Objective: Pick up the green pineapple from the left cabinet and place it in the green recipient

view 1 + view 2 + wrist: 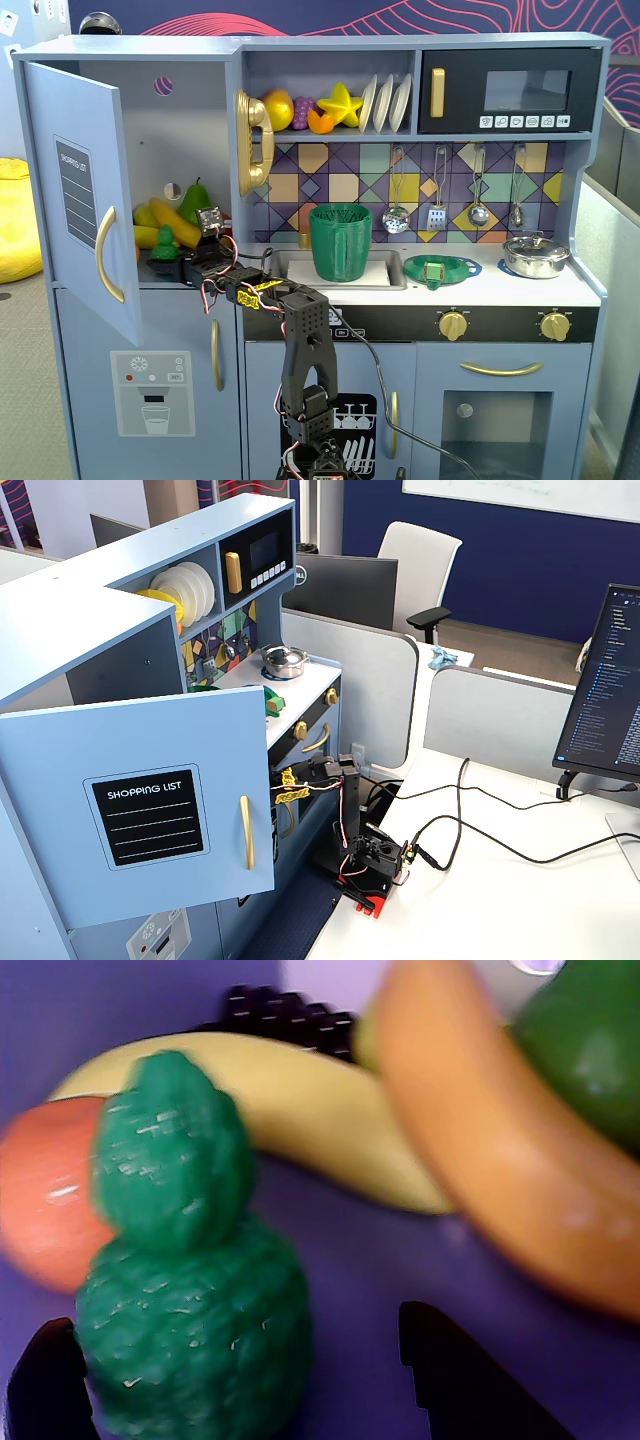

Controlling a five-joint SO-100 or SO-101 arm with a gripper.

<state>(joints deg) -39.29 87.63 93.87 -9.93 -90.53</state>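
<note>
The green pineapple (190, 1330) stands upright on the shelf of the left cabinet, whose door (80, 190) hangs open. In a fixed view the pineapple (163, 243) sits at the shelf front. My gripper (235, 1325) is open around its body: the left fingertip (45, 1380) is close against it and the right fingertip (460, 1370) stands well apart. The arm reaches into the cabinet from the right, with the gripper (168, 265) low at the shelf front. The green recipient (340, 242), a tall ribbed cup, stands in the sink. The open door (150, 810) hides the shelf in the other fixed view.
Behind the pineapple lie a yellow banana (330, 1120), a long orange fruit (500, 1160), a dark green pear (590, 1040), a red-orange fruit (40, 1200) and dark grapes (290, 1015). A flat green strainer (441, 268) and a metal pot (535, 255) sit on the counter.
</note>
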